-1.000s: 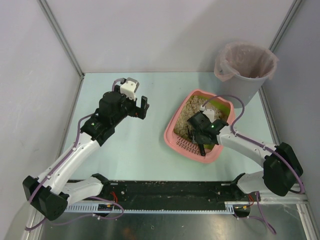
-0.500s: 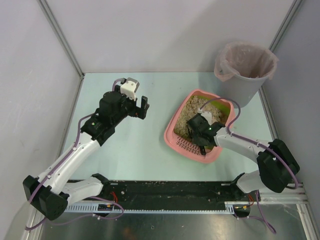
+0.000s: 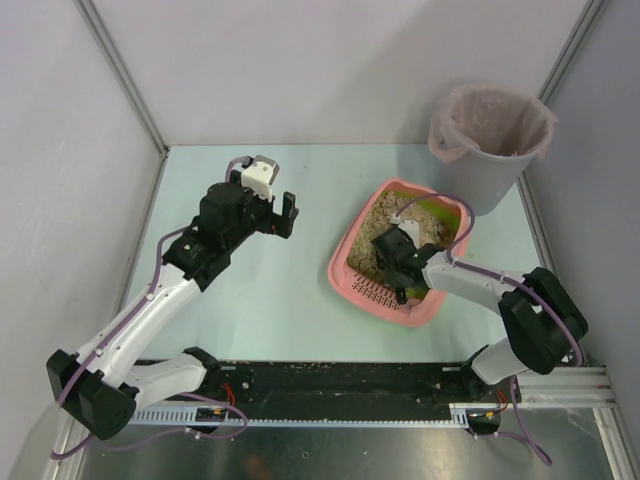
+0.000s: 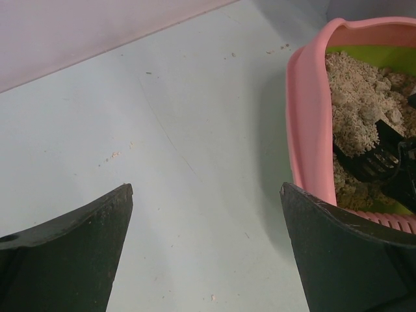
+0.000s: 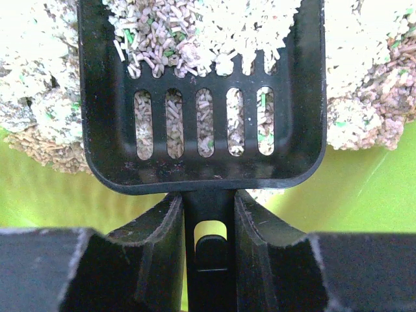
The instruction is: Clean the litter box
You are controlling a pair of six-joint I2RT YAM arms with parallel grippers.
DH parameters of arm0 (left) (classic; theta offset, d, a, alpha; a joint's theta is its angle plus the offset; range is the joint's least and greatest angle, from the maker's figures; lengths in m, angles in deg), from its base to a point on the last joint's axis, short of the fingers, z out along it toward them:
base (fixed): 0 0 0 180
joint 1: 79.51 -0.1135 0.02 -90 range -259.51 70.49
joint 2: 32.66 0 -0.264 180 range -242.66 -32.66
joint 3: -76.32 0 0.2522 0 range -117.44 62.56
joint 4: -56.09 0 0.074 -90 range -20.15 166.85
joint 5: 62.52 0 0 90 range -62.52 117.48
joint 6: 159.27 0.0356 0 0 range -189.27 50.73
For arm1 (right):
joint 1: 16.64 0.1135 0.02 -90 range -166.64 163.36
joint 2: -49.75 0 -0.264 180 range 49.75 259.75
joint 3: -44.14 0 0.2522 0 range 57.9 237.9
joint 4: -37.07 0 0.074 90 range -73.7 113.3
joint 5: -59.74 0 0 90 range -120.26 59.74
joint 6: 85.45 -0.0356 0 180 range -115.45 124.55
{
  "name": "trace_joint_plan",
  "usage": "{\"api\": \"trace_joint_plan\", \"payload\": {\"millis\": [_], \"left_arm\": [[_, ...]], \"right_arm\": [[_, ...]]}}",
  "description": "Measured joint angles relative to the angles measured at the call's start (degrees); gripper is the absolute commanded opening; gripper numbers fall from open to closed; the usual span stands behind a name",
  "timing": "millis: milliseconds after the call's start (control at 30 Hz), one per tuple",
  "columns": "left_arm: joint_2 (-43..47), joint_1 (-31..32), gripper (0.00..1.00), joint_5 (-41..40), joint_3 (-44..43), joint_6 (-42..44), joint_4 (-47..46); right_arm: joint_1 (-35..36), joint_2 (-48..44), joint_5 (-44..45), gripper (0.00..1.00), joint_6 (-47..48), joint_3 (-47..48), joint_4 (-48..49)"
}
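Note:
The pink litter box [image 3: 345, 262] [image 4: 309, 123] sits right of the table's middle, with beige litter [image 3: 380, 222] and yellow-green lining [image 5: 364, 188] inside. A black slotted scoop [image 5: 201, 97] [image 4: 370, 162] lies in the litter, its pan partly filled with pellets. My right gripper [image 5: 208, 214] [image 3: 398, 262] is inside the box, shut on the scoop's handle, fingers pressed on both sides. My left gripper [image 4: 207, 214] [image 3: 280, 212] hangs wide open over bare table left of the box, holding nothing.
A grey bucket [image 3: 490, 135] lined with a pinkish bag stands at the back right, beyond the box. Walls close the table at the back and both sides. A few litter crumbs [image 4: 116, 155] dot the table.
My right gripper has slid a little left inside the box and its jaws have closed onto the scoop's handle. The left arm has not moved.

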Motion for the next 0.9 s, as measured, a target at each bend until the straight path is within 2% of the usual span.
{"api": "trace_joint_plan", "payload": {"millis": [100, 200, 267, 633, 900], "left_arm": [[0.0, 0.0, 1.0, -0.1, 0.0, 0.0, 0.0], [0.0, 0.0, 1.0, -0.2, 0.0, 0.0, 0.0], [0.0, 0.0, 1.0, -0.2, 0.0, 0.0, 0.0], [0.0, 0.0, 1.0, -0.4, 0.0, 0.4, 0.0], [0.0, 0.0, 1.0, -0.6, 0.0, 0.4, 0.0]], "right_arm": [[-0.5, 0.5, -0.1, 0.2, 0.6, 0.0, 1.0], [-0.9, 1.1, -0.2, 0.11, 1.2, 0.0, 2.0], [-1.2, 1.5, -0.3, 0.0, 1.7, 0.0, 2.6], [-0.5, 2.1, 2.1, 0.0, 5.8, -0.1, 5.8], [0.9, -4.1, 4.8, 0.0, 7.3, -6.0, 14.3]]}}
